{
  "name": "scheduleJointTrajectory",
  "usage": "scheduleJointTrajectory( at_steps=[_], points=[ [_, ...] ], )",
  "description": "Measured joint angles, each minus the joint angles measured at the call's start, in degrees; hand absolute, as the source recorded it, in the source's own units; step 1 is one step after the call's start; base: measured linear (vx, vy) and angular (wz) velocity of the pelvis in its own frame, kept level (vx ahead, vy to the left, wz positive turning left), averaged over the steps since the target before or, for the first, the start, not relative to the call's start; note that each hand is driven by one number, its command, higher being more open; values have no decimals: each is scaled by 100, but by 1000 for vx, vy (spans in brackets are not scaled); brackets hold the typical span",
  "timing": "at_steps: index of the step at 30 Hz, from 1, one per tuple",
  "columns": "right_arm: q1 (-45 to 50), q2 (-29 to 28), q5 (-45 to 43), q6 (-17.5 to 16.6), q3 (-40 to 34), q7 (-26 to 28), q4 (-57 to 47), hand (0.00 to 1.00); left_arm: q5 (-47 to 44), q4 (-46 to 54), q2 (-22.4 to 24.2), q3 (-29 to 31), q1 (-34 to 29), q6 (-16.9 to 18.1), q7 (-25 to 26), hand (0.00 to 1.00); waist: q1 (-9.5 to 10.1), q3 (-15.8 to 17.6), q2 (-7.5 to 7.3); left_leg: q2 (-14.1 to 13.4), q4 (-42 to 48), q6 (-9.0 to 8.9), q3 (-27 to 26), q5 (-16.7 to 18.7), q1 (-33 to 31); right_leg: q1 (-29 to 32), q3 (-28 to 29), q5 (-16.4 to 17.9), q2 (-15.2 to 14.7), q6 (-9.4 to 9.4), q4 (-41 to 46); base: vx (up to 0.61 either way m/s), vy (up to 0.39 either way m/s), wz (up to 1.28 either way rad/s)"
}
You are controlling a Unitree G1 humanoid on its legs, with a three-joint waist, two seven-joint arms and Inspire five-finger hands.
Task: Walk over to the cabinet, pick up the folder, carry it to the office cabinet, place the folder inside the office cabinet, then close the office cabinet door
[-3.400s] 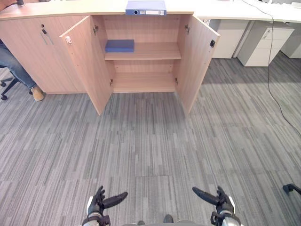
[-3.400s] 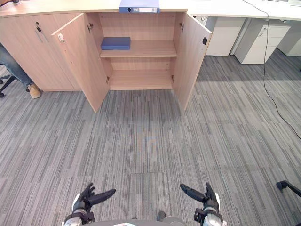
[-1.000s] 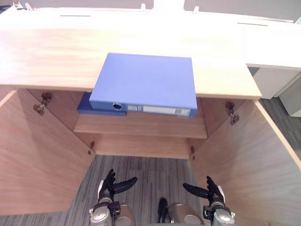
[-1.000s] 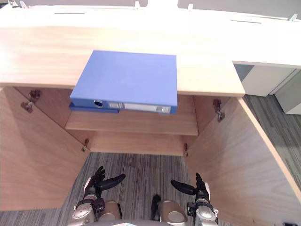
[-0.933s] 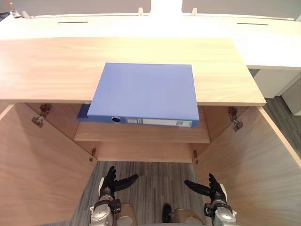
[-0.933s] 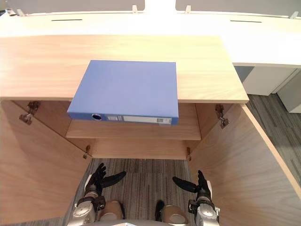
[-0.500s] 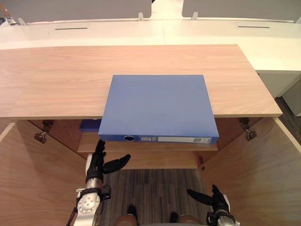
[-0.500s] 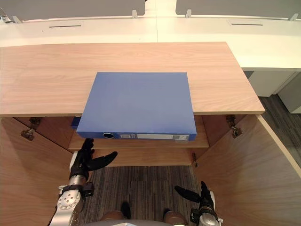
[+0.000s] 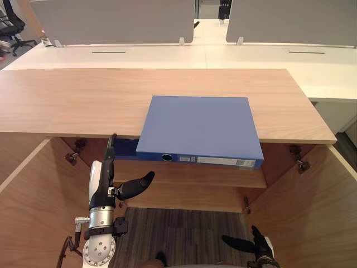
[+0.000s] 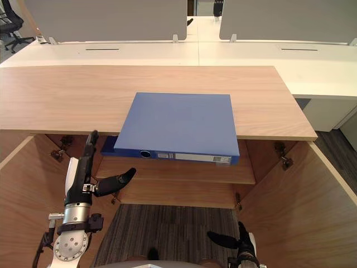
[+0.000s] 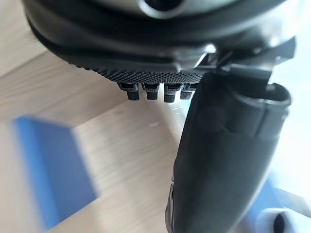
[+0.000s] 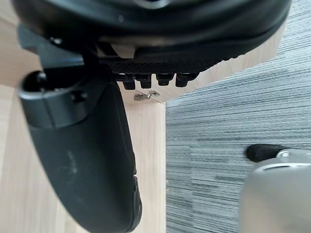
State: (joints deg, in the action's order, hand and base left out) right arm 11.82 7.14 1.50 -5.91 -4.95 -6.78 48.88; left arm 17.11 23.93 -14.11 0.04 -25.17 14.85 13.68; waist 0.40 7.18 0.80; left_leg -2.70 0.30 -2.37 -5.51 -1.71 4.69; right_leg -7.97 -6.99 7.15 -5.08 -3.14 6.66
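A blue folder (image 9: 201, 127) lies flat on the wooden cabinet top (image 9: 72, 100), its labelled spine hanging a little over the front edge. My left hand (image 9: 104, 184) is raised just left of the folder's front corner, in front of the open cabinet. Its fingers are straight and point up, its thumb (image 11: 223, 155) sticks out, and it holds nothing. My right hand (image 10: 237, 243) stays low above the carpet, open and empty, with its thumb (image 12: 82, 155) spread.
Both cabinet doors stand open: left door (image 9: 28, 195), right door (image 9: 321, 206). A second blue folder (image 10: 110, 146) lies on the inner shelf (image 9: 189, 177). White desks (image 9: 268, 53) with grey partitions stand behind the cabinet, and an office chair (image 9: 8, 22) at far left.
My left hand has risen from the shelf's height to the cabinet top's front edge beside the folder. The camera has tilted up. The right hand stays low.
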Motion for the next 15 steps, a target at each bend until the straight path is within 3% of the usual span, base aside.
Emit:
scheduleJointTrajectory(
  at_steps=[4,10,15],
  points=[
    [4,72,45,-1,102,-4,16,100,185,463,-259,-138,24,325,29,100,-56,-139,17,-12,-7,-7,-3,-4,44,-31,16,0,17,1,-34,-37,-15,-1],
    [3,172,60,-1,106,-24,31,100,515,536,-607,-463,144,312,4,100,-119,-165,8,-33,-30,-15,-16,-8,106,-93,35,-27,46,11,-83,0,-3,-1],
    [7,185,66,0,211,5,99,100,1140,518,-1136,-969,614,310,-201,100,-147,-181,7,-51,-121,-15,-179,-8,206,-100,194,-46,62,20,-95,-3,-12,-15]
  ],
)
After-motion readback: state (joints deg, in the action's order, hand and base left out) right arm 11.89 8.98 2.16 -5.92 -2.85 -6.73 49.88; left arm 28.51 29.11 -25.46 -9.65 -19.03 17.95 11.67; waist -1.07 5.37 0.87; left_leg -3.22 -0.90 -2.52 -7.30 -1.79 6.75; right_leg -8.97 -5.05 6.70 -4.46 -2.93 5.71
